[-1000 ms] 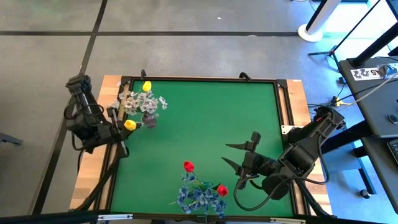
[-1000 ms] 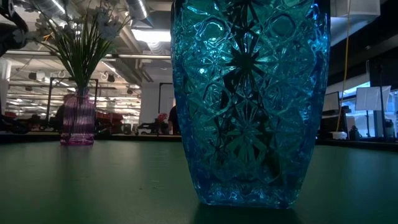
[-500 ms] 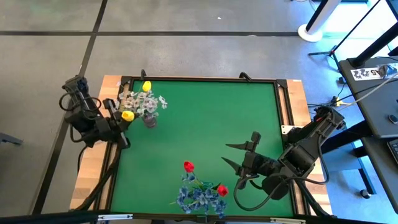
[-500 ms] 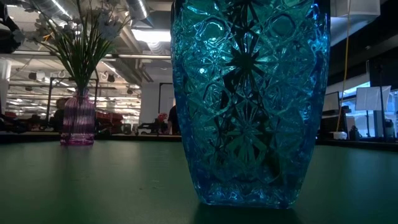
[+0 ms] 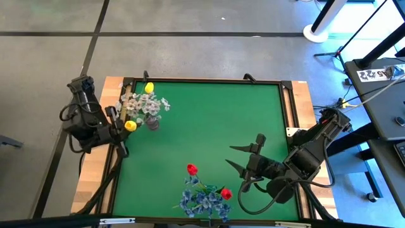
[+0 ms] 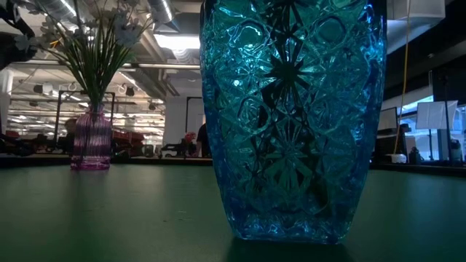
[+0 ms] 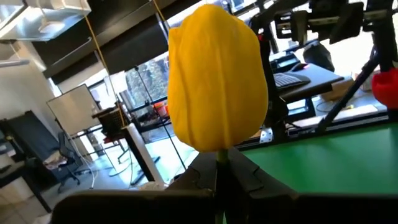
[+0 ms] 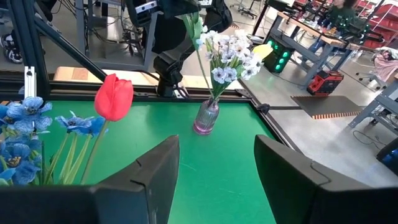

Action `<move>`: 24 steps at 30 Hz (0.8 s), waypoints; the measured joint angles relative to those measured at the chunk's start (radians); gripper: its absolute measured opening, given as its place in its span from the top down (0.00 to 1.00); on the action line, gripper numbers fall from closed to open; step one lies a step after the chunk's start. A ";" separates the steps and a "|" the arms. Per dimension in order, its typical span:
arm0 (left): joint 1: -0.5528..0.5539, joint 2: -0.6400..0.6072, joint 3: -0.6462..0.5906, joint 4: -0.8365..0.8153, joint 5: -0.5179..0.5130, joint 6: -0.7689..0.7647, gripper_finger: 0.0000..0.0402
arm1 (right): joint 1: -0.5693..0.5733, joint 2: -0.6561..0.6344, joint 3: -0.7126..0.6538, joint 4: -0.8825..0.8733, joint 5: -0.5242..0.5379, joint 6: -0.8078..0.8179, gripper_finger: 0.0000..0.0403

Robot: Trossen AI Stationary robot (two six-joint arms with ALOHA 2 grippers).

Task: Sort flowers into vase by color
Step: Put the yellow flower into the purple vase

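My left gripper (image 5: 123,127) is at the table's left edge, beside the pink vase (image 5: 152,123), and is shut on a yellow tulip (image 5: 130,125). The tulip's head (image 7: 217,81) fills the left wrist view. The pink vase holds white sprays (image 5: 143,104) and another yellow tulip (image 5: 149,87). At the near edge the blue vase (image 6: 291,116) holds a blue bunch (image 5: 202,201) and two red tulips (image 5: 192,169) (image 5: 226,193). My right gripper (image 5: 243,159) hangs open to the right of the blue vase, holding nothing. My left gripper pinches the tulip's thin green stalk (image 7: 222,157) between its two fingers, just below the head. The fingers lie level and point toward the table's right side. The head sticks out past the fingertips, clear of the table. The fingers hide the rest of the stalk.
A raised dark frame (image 5: 209,82) runs round the green mat (image 5: 215,126), whose middle lies bare between the two vases. Wooden borders (image 5: 95,171) run outside the frame. Beyond the right edge stand desks and cables (image 5: 380,82).
My left gripper has swung the yellow tulip a little toward the far edge and then back, ending close to where it began beside the pink vase. It has stayed shut on the stalk.
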 joint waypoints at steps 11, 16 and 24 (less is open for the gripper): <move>0.033 -0.014 0.018 -0.034 -0.026 -0.016 1.00 | -0.009 0.000 0.000 0.000 0.000 -0.001 0.48; 0.034 -0.031 0.018 -0.057 -0.027 -0.011 1.00 | -0.030 0.000 0.000 -0.001 -0.021 -0.001 0.48; 0.084 -0.047 0.018 -0.085 -0.034 -0.052 1.00 | -0.068 0.000 0.000 -0.001 -0.074 -0.003 0.48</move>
